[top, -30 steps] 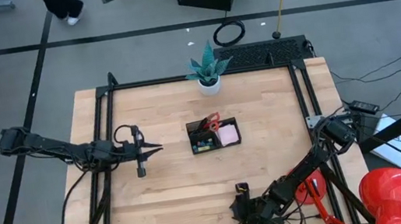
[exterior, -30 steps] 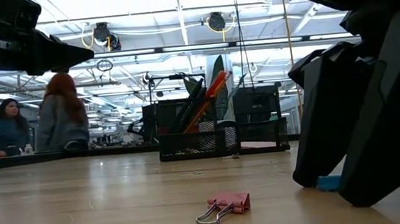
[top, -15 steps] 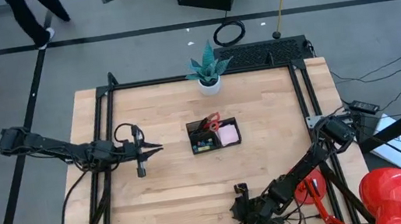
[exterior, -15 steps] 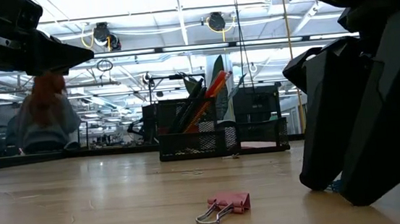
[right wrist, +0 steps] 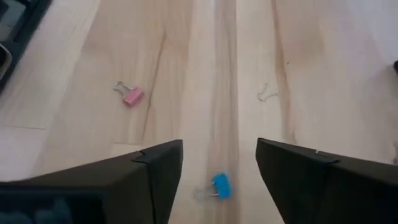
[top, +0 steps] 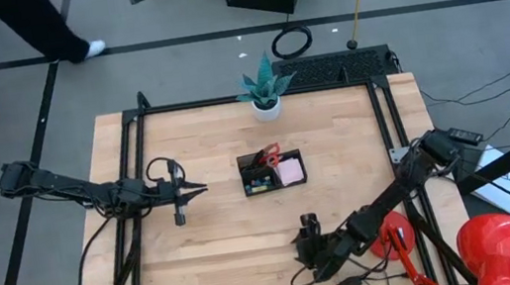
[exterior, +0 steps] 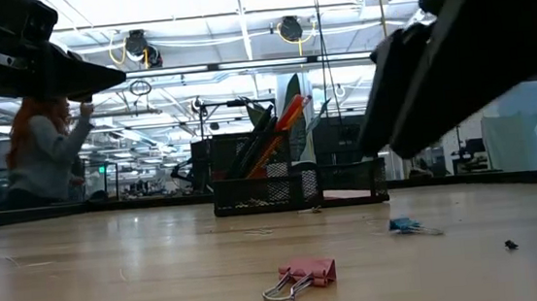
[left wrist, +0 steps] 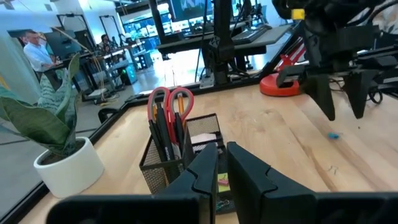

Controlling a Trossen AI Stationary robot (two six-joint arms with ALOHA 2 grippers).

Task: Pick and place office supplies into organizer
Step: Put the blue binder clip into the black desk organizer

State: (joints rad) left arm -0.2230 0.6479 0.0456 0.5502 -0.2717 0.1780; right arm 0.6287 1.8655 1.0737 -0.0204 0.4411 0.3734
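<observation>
Right gripper [right wrist: 219, 171]: two dark fingers spread wide with nothing between them, raised clear of the pale wooden tabletop [top: 217, 228] near its front edge; a second ago the same fingers stood planted on the wood around the clip, so the arm has lifted and drawn back a little without taking anything up. Small blue binder clip with wire handles [right wrist: 217, 185]: lying loose on the wood, directly below the gap of those fingers, touching neither; seen at table height it [exterior: 403, 224] lies flat, well short of the tray. Judgement: the grasp has failed or been let go, and the clip is yet to be collected. Small pink binder clip with wire loop [exterior: 302, 276]: also loose on the wood, nearer the table's front edge, apart from the blue one. Black wire-mesh desk organizer with compartments [top: 271, 173]: at the middle of the table, already holding the red-handled scissors [left wrist: 169, 99], dark pens and an orange pencil upright in one section, with a pink sticky-note pad [top: 289, 172] in another. Left gripper [left wrist: 222, 163]: fingers nearly together, holding nothing, hanging unmoved over the left half of the table and pointed toward the organizer. Green leafy plant in a white pot [top: 264, 91]: behind the organizer, not part of the job.
</observation>
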